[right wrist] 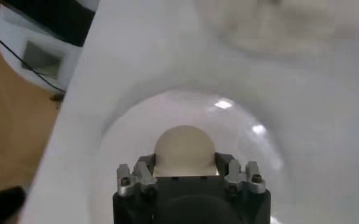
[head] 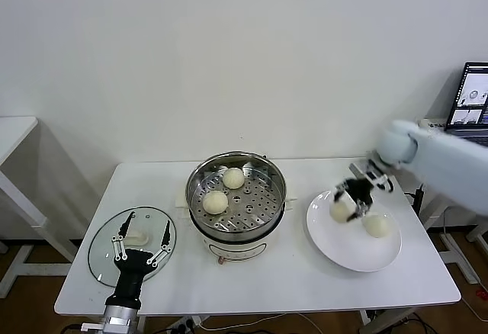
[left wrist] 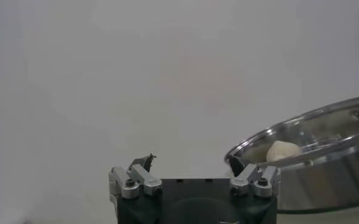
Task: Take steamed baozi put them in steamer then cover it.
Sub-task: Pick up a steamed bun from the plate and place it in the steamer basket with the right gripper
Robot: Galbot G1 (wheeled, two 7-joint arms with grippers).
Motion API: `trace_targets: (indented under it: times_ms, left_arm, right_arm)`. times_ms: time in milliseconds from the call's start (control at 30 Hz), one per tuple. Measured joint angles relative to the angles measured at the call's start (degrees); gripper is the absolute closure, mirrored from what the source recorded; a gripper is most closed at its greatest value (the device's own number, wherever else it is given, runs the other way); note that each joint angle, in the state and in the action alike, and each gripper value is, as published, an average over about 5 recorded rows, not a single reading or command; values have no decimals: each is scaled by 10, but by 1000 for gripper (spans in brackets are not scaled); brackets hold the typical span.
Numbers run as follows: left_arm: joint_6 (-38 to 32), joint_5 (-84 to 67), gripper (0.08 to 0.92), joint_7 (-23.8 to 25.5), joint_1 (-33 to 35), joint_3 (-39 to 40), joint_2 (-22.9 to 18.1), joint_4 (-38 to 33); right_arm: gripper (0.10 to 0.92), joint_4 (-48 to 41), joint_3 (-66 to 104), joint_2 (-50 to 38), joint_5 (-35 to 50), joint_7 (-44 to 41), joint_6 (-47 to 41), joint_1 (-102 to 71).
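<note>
R gripper (head: pixel 352 206) pinching a bao (head: pixel 340 211) above plate (head: pixel 335 244), right; 2nd bao (head: pixel 375 225) beside. 2 baos (head: pixel 216 201) in steamer (head: pixel 200 178), centre. L gripper (head: pixel 142 244) spread over lid (head: pixel 102 252), near left.

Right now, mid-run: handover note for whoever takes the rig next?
Right gripper: over the flat white plate, fingers closed around one cream-white baozi bun; already lifted clear.
Left gripper: open, idle over the round clear glass lid, which lies flat on the table, left of the steamer.
Shiny steel steamer basket: two buns inside.
Plate: one more bun beside the gripped one.
Done: two of four loaded.
Left: carry over the gripped bun, then the last one, then fit the lid.
</note>
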Motion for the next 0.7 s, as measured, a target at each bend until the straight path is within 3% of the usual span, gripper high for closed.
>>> trace_targets:
  times_ms: [300,700]
  left_arm:
    - [-5,1,177,-1,7,1,-1,-7]
    - [-11,1,177,-2,7,-2,0,-9]
  right_arm:
    - [363,27,-3,95,-30,11,116,86]
    - [363,79,-9,192,-131,42,265,86]
